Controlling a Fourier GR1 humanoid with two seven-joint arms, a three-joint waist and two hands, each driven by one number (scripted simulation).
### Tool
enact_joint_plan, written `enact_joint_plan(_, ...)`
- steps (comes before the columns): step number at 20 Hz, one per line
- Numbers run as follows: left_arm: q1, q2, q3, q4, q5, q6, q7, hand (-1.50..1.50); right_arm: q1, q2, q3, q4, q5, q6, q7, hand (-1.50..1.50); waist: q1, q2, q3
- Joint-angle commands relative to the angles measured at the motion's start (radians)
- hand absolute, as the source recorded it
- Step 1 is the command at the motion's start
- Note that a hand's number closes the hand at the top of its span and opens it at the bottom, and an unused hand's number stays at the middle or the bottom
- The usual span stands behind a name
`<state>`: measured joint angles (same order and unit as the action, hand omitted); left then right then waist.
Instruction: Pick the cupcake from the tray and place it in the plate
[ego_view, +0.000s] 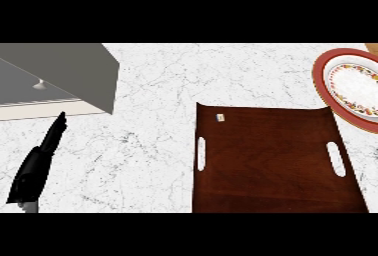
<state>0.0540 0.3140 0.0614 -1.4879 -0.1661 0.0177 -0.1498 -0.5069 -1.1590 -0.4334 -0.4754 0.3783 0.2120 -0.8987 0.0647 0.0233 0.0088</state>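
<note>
Resting at the lower left, the left hand (35, 170) shows straight, relaxed fingers and holds nothing; the right hand is out of view. A grey box (66, 75) sits above it. On the tray (273, 165) no cupcake can be seen; only a tiny pale tag (220, 117) lies near its top left corner, too small to read. The plate (347, 85), at the far right, is cut off by the view's edge. The risk, as I judge it: reaching without locating the cupcake, or setting it on the plate's rim where it could tip off.
</note>
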Motion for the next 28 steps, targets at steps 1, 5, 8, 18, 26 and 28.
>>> enact_joint_plan(1,-0.014,-0.002,-0.004,0.007,-0.008,-0.002,0.011,0.00,-0.093,0.029,0.042,0.062,0.029,0.041,-0.076,1.50,0.006,-0.002,-0.003)
enact_joint_plan(5,-0.047,-0.016,-0.012,-0.005,-0.020,0.013,0.039,0.00,-0.221,0.034,0.084,0.088,0.053,0.099,-0.009,1.50,0.008,-0.003,-0.004)
enact_joint_plan(8,-0.071,-0.023,-0.019,-0.013,-0.023,0.012,0.087,0.00,-0.308,0.075,0.129,0.111,0.090,0.110,0.065,1.50,0.001,-0.005,-0.006)
enact_joint_plan(18,-0.025,-0.028,-0.013,0.013,-0.016,-0.006,0.006,0.00,-0.430,0.262,0.255,0.220,0.235,0.022,0.155,1.50,0.012,0.002,-0.005)
enact_joint_plan(26,-0.080,-0.003,0.025,0.039,-0.007,-0.014,0.034,0.00,-0.499,0.357,0.211,0.349,0.202,0.095,0.259,1.50,0.003,0.005,-0.005)
enact_joint_plan(28,-0.032,-0.016,0.008,0.002,-0.015,-0.012,0.022,0.00,-0.476,0.382,0.203,0.369,0.203,0.015,0.298,-1.50,0.008,0.003,-0.004)
